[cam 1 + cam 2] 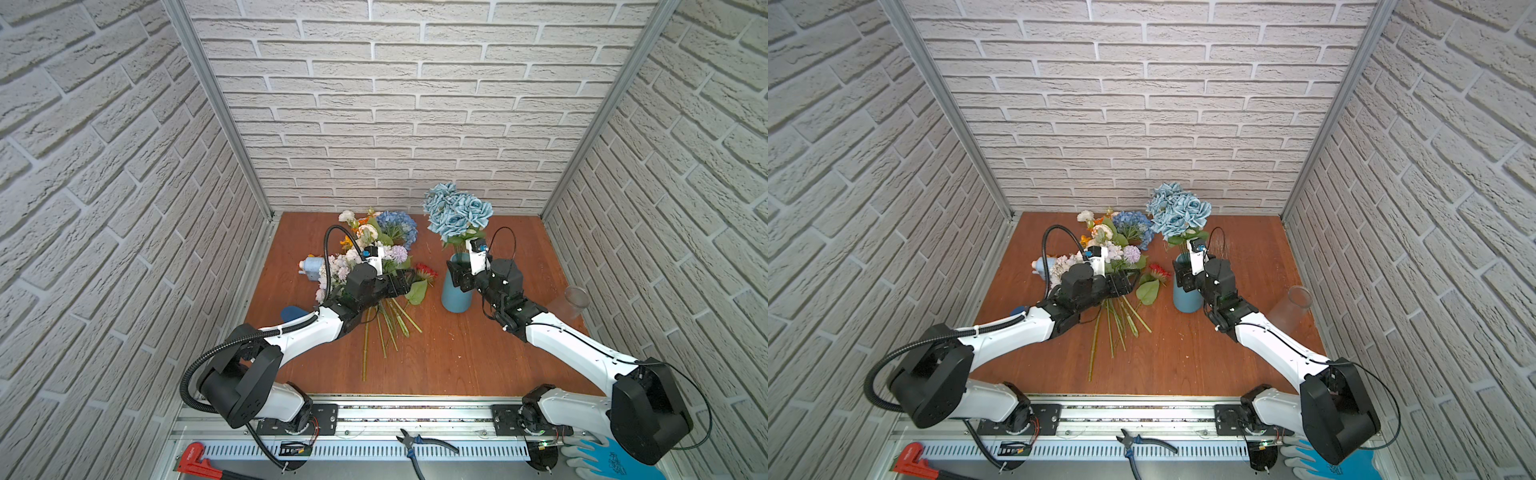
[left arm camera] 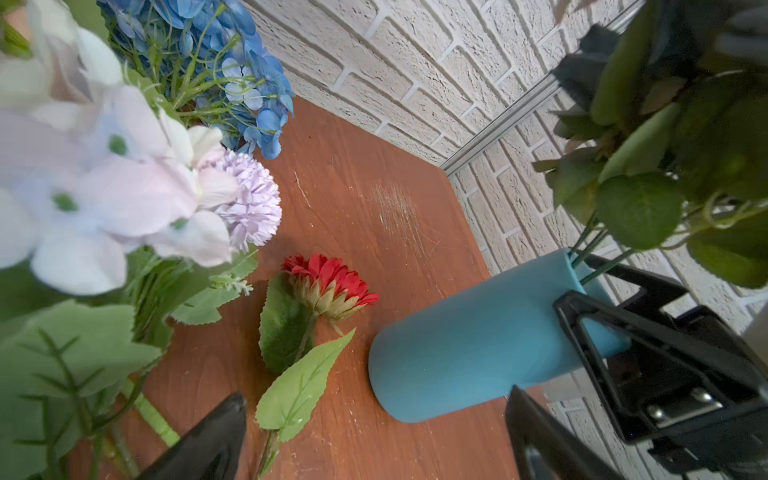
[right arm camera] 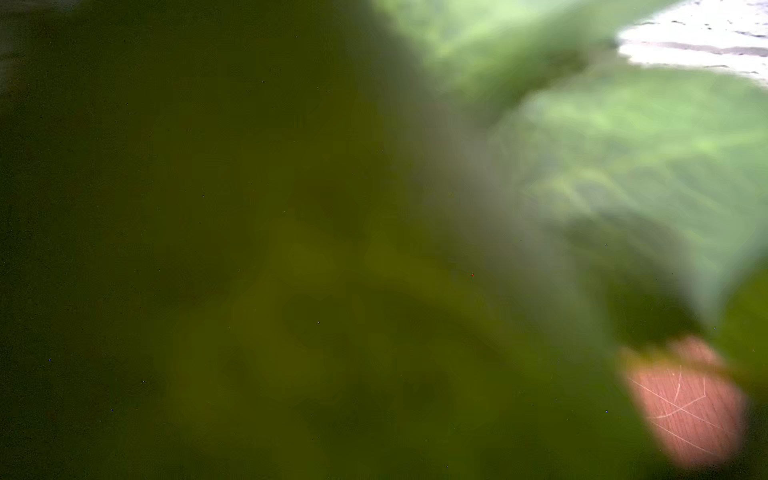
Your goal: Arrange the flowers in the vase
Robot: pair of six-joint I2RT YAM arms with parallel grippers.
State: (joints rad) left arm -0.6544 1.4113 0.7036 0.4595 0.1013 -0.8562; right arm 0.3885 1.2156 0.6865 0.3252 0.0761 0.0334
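The blue vase (image 1: pixel 456 297) (image 1: pixel 1185 300) (image 2: pixel 478 345) stands upright right of centre with dusty-blue roses (image 1: pixel 457 212) (image 1: pixel 1177 212) in it. My right gripper (image 1: pixel 460 276) (image 1: pixel 1183 276) is shut on the vase's upper part, with its black fingers (image 2: pixel 673 357) on either side. The other flowers lie in a heap on the table: blue hydrangea (image 1: pixel 397 226) (image 2: pixel 232 62), lilac-white clusters (image 1: pixel 345 266) (image 2: pixel 104 166) and a red daisy (image 1: pixel 426 272) (image 2: pixel 332 282). My left gripper (image 1: pixel 409 281) (image 1: pixel 1127 282) (image 2: pixel 376 417) hovers open over the daisy's stem and holds nothing. Leaves blur the right wrist view.
A clear glass jar (image 1: pixel 575 301) (image 1: pixel 1293 305) stands at the right wall. A pale blue bottle (image 1: pixel 311 266) lies left of the heap. Long green stems (image 1: pixel 386 328) fan toward the front. Pliers (image 1: pixel 419 444), a red wrench (image 1: pixel 193 457) and a blue glove (image 1: pixel 602 457) lie on the front rail.
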